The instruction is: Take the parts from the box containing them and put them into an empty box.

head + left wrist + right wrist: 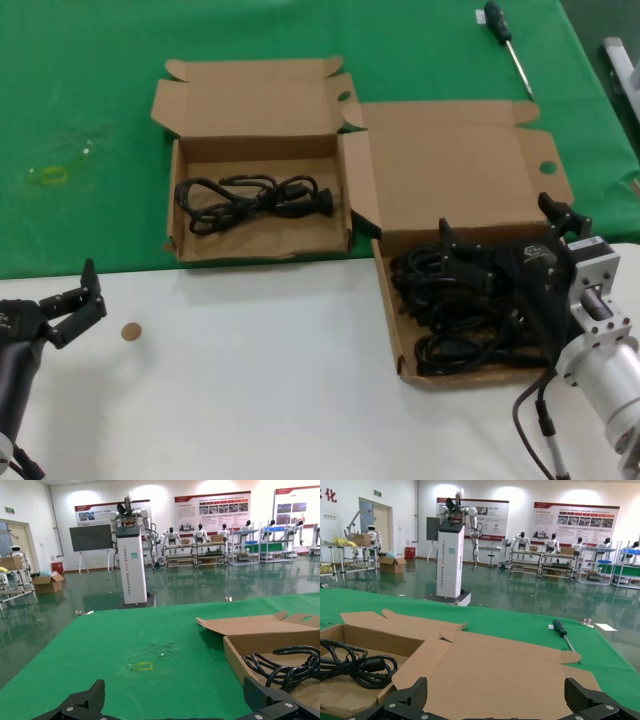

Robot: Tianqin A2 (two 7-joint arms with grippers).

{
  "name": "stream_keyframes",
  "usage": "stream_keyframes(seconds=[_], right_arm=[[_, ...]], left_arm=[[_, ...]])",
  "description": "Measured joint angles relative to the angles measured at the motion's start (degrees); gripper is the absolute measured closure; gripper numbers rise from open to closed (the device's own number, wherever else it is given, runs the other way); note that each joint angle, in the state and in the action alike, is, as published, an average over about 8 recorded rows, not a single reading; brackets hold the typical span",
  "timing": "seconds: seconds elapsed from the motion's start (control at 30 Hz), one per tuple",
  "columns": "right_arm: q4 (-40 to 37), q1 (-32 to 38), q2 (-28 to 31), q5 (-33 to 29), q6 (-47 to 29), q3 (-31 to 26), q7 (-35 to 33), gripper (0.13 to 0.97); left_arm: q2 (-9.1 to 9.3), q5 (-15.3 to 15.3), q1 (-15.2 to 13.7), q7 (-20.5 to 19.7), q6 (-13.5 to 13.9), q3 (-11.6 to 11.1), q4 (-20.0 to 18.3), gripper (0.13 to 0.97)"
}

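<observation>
Your power cords (470,310) sit piled in the larger box (455,170), and one coiled cord (255,198) already lies in the smaller box (255,105) just beside it on the green mat (80,100). Your right gripper (505,240) hangs over the pile in the larger box, fingers spread and holding nothing. Your left gripper (75,300) waits well apart from that box over the white table (250,400), also spread. A screwdriver (508,45) lies beyond the larger box.
</observation>
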Motion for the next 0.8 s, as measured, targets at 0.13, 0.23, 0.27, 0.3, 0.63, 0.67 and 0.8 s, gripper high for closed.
stream_keyframes(seconds=[0.13,0.23,0.27,0.3,0.63,0.67,0.8], right_arm=[[0.0,0.0,0.0,0.0,0.0,0.0,0.0,0.129],[0.0,0.0,0.0,0.0,0.0,0.0,0.0,0.129],[0.0,0.0,0.0,0.0,0.0,0.0,0.0,0.129],[0.0,0.0,0.0,0.0,0.0,0.0,0.0,0.129],[0.0,0.0,0.0,0.0,0.0,0.0,0.0,0.129],[0.0,0.0,0.0,0.0,0.0,0.0,0.0,0.129],[0.0,0.0,0.0,0.0,0.0,0.0,0.0,0.129]], left_arm=[[0.00,0.0,0.0,0.0,0.0,0.0,0.0,0.132],[0.00,0.0,0.0,0.0,0.0,0.0,0.0,0.132],[0.00,0.0,0.0,0.0,0.0,0.0,0.0,0.132],[0.00,0.0,0.0,0.0,0.0,0.0,0.0,0.132],[0.00,0.0,0.0,0.0,0.0,0.0,0.0,0.132],[0.00,0.0,0.0,0.0,0.0,0.0,0.0,0.132],[0.00,0.0,0.0,0.0,0.0,0.0,0.0,0.132]])
